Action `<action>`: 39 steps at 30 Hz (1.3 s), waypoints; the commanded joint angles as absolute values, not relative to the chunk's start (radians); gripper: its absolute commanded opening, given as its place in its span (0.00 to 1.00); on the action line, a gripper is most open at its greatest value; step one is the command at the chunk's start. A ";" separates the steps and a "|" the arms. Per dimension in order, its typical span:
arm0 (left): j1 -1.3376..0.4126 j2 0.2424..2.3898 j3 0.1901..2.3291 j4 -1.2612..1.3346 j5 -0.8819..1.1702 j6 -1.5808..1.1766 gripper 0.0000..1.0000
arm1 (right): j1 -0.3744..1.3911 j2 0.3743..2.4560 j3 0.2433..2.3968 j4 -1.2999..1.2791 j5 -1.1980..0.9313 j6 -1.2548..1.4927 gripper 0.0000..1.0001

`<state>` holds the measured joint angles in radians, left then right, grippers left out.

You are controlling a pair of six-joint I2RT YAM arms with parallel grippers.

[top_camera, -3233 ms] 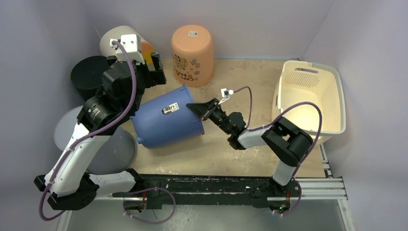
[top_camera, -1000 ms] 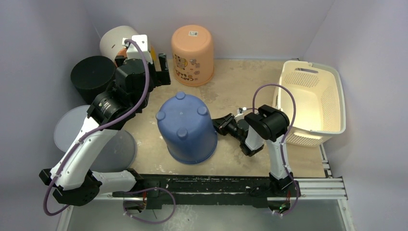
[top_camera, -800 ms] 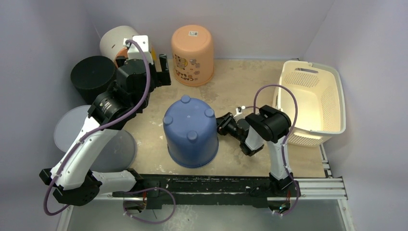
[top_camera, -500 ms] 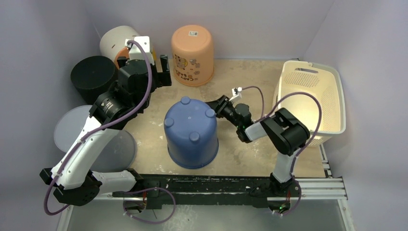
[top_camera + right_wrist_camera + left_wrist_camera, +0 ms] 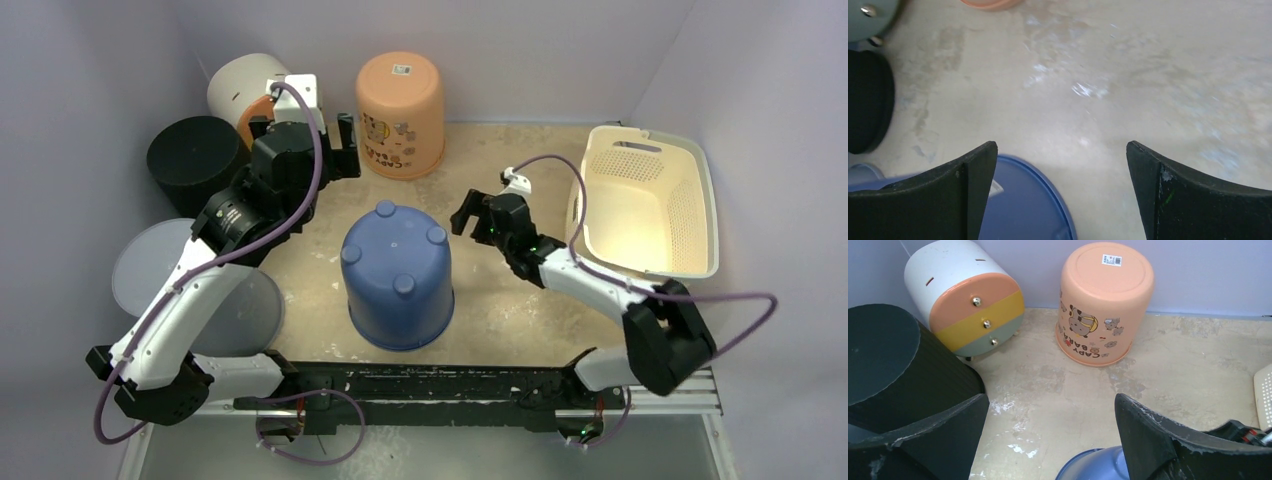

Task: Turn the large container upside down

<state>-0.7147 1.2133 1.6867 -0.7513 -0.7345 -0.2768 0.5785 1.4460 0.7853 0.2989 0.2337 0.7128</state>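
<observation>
The blue bucket (image 5: 397, 275) stands mouth-down on the bench (image 5: 520, 160), a little left of the middle and near the front edge. Its flat bottom faces up and shows four round feet. Its long axis runs straight up and down, and the wider rim sits on the bench top. No gripper touches it.

The right gripper (image 5: 468, 212) hangs just beside the bucket's upper right shoulder, toward the back, with bare bench between them. Its fingers are spread wide apart and hold nothing. In the right wrist view the two black fingers frame bare bench, and the blue curve of the bucket shows low on the left.

The left gripper (image 5: 1050, 400) is up over the back-left part of the bench, behind the bucket and well apart from it. Its fingers are also spread, with nothing between them.

An orange bucket (image 5: 400, 112) sits mouth-down against the back edge, with a barcode sticker on its bottom. A small white drawer chest (image 5: 965, 300) stands in the back-left corner, just behind a black bin (image 5: 190, 150). A cream laundry basket (image 5: 645, 205) rests at the right edge with its opening up.
</observation>
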 commanded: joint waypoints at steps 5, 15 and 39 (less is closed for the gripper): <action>-0.717 1.235 1.686 -0.667 -0.692 -0.267 0.93 | 0.662 1.165 0.786 -0.266 0.422 0.758 1.00; -0.717 1.248 1.686 -0.652 -0.647 -0.281 0.93 | 0.950 1.142 0.772 -0.587 0.484 1.042 1.00; -0.717 1.194 1.684 -0.694 -0.616 -0.287 0.93 | 1.032 1.845 1.330 -0.071 0.424 0.603 1.00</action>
